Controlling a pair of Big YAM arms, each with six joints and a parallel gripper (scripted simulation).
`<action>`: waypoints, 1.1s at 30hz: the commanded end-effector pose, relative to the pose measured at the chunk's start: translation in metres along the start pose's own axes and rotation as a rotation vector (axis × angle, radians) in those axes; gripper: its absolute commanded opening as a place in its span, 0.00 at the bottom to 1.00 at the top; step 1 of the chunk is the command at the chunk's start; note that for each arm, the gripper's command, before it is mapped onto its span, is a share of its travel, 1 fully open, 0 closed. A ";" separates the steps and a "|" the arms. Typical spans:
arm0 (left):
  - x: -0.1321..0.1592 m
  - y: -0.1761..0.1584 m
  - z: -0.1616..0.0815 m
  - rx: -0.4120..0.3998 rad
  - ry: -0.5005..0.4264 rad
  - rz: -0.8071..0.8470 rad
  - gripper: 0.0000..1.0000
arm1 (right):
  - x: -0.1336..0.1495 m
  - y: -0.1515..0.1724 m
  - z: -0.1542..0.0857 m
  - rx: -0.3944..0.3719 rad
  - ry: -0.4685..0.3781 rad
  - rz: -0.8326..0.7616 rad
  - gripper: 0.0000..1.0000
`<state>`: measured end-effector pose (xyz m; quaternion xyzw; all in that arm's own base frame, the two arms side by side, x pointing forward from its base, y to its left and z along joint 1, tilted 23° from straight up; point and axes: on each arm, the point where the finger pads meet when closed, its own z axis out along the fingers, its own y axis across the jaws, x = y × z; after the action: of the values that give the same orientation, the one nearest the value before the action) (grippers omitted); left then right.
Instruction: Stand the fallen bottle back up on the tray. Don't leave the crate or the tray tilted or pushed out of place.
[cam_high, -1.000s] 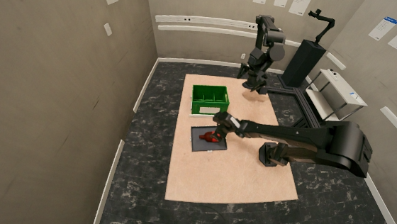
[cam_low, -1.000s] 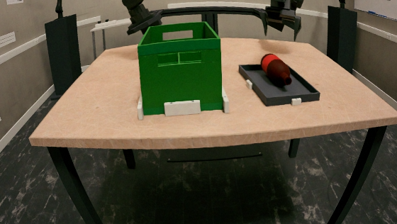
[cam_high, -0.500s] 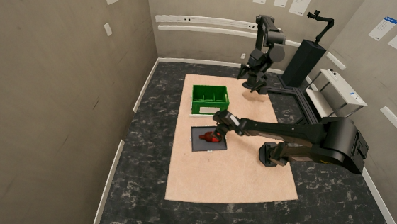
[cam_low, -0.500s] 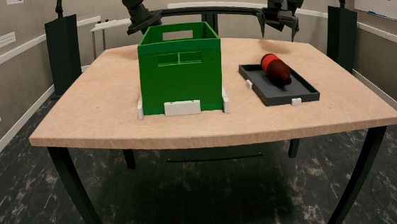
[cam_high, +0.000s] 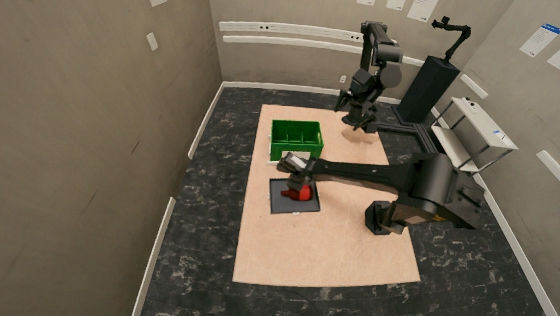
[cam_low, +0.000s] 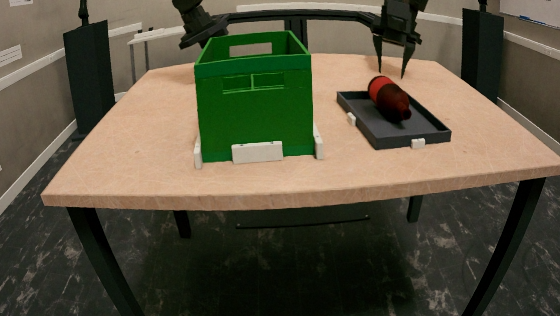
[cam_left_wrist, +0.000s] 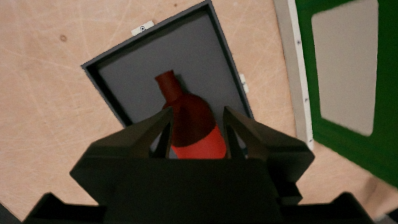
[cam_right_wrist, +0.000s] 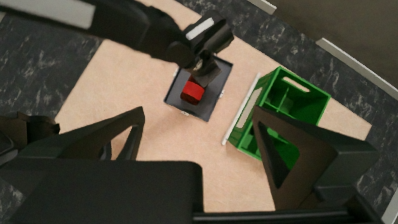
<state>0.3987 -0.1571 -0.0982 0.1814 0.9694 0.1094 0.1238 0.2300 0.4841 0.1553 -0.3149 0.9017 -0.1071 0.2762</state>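
Observation:
The dark red bottle (cam_low: 389, 97) with a red band lies on its side on the dark grey tray (cam_low: 392, 120), neck toward the table's front edge. It also shows in the left wrist view (cam_left_wrist: 192, 122) and from above (cam_high: 298, 192). My left gripper (cam_low: 391, 72) hangs just above the bottle's base end, its fingers partly narrowed and straddling the bottle in the left wrist view (cam_left_wrist: 197, 125) without touching it. My right gripper (cam_high: 357, 122) is open and empty, high over the far end of the table behind the green crate (cam_low: 255, 95).
The crate (cam_high: 296, 139) stands upright between white stops, beside the tray (cam_high: 294, 201). White stops also edge the tray. The left arm reaches across the table's middle. Black stands are behind the table.

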 end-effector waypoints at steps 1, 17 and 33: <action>-0.020 0.003 0.011 0.011 0.126 -0.099 0.49 | -0.014 0.004 0.011 -0.019 -0.025 0.006 1.00; -0.054 0.024 0.043 0.047 0.670 -0.370 0.49 | 0.063 -0.004 0.174 -0.169 -0.192 -0.111 1.00; -0.032 0.045 0.046 -0.028 1.035 -0.457 0.49 | 0.171 -0.082 0.208 -0.227 -0.501 -0.172 1.00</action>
<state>0.4437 -0.1168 -0.1304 -0.1032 0.9162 0.1648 -0.3503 0.2704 0.2989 -0.0678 -0.4144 0.8144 0.0389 0.4043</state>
